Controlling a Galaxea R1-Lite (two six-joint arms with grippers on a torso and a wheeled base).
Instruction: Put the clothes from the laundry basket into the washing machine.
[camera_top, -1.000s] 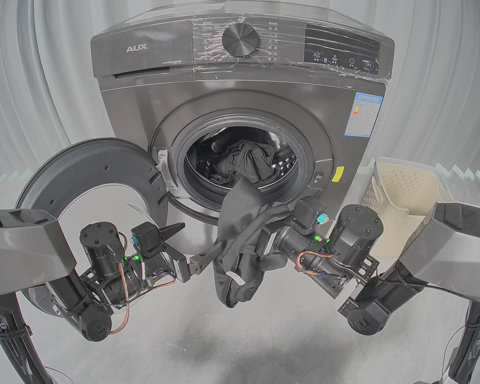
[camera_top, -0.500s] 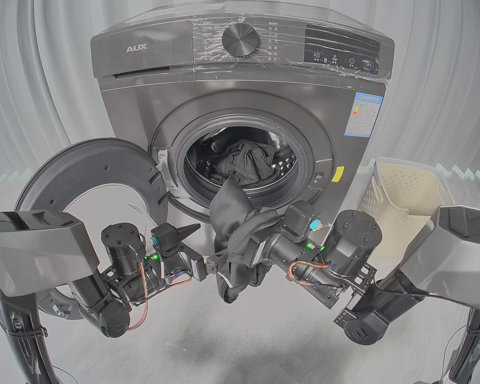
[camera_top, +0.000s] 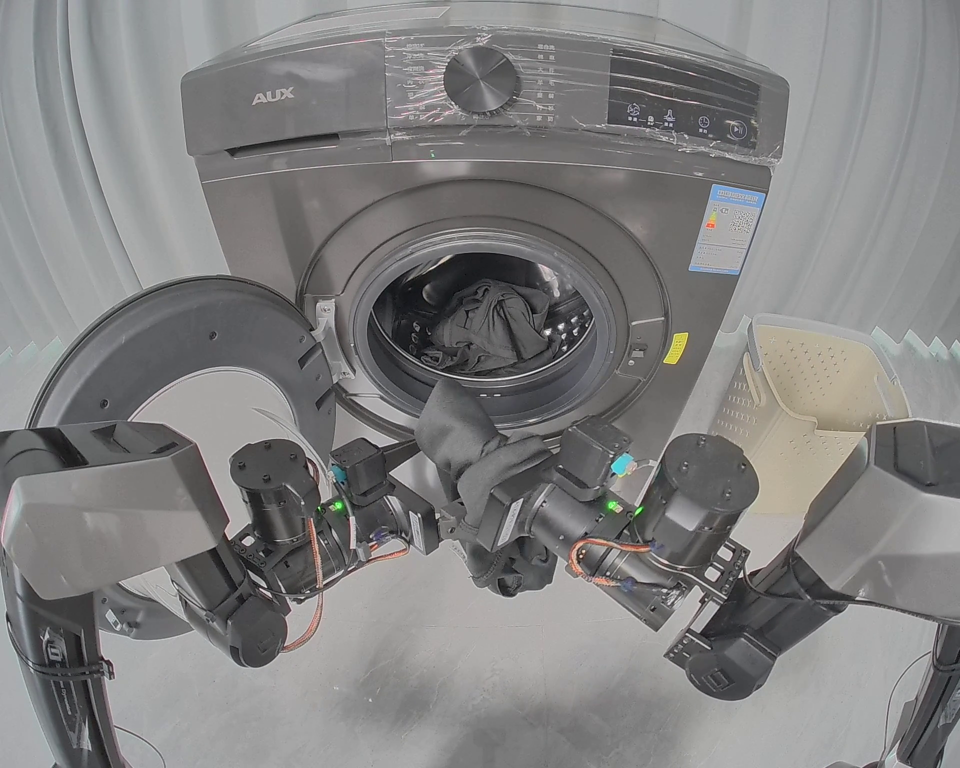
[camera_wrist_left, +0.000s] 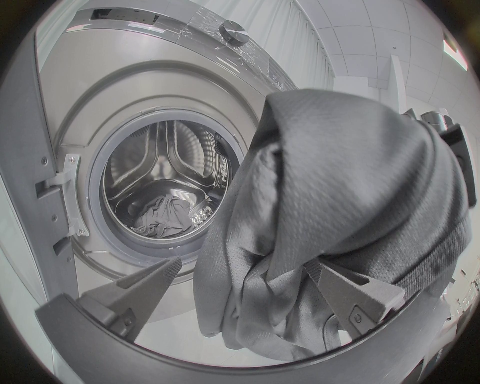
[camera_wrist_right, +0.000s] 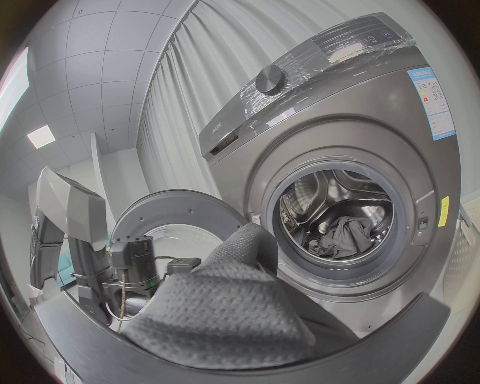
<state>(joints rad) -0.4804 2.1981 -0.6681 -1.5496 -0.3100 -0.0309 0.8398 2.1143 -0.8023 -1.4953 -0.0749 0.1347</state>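
A dark grey garment (camera_top: 470, 450) hangs bunched in front of the washing machine (camera_top: 480, 200), just below its round opening (camera_top: 400, 385). My right gripper (camera_top: 492, 502) is shut on it, its fingers buried under the cloth (camera_wrist_right: 225, 310). My left gripper (camera_top: 447, 524) is open beside it. In the left wrist view its two fingers (camera_wrist_left: 150, 282) stand wide, with the garment (camera_wrist_left: 325, 200) hanging between them and over one tip. Dark clothes (camera_top: 492, 325) lie in the drum (camera_wrist_left: 165, 217) (camera_wrist_right: 345, 237). The cream laundry basket (camera_top: 800, 380) stands tilted to the right of the machine.
The machine's round door (camera_top: 190, 350) is swung fully open to the left, close behind my left arm. The grey floor (camera_top: 450, 680) in front is bare. White curtains (camera_top: 90, 150) hang behind and beside the machine.
My left gripper has moved right until its open fingers straddle the garment. The right gripper shifted slightly left, and the garment's long hanging end has been gathered up into a shorter bundle.
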